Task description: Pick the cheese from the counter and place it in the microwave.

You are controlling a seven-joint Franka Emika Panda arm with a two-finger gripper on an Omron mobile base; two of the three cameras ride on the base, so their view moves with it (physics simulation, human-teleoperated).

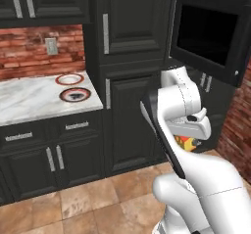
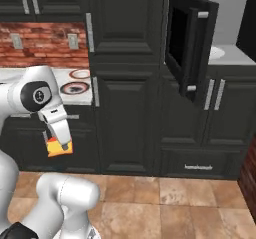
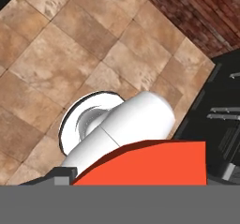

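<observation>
My gripper [image 2: 58, 144] hangs low beside the robot's own body and is shut on the cheese [image 2: 60, 148], a yellow-orange wedge with a red rind. The left base view shows the cheese [image 1: 185, 142] tucked under the hand, above the tiled floor. The hand view has its red rind [image 3: 154, 164] close at the bottom. The microwave [image 2: 227, 30] sits up to the right with its dark-windowed door [image 2: 186, 48] swung open and a white plate [image 2: 216, 53] inside. The door [image 1: 211, 35] also appears at the upper right of the left base view. The marble counter [image 1: 29, 101] lies off to the left.
Two red-rimmed dishes [image 1: 69, 79] [image 1: 75, 95] rest on the counter's right end. A tall dark cabinet column [image 2: 125, 83] stands between counter and microwave. Dark lower cabinets [image 2: 200, 128] sit under the microwave. A brick wall [image 1: 238, 125] closes the right side.
</observation>
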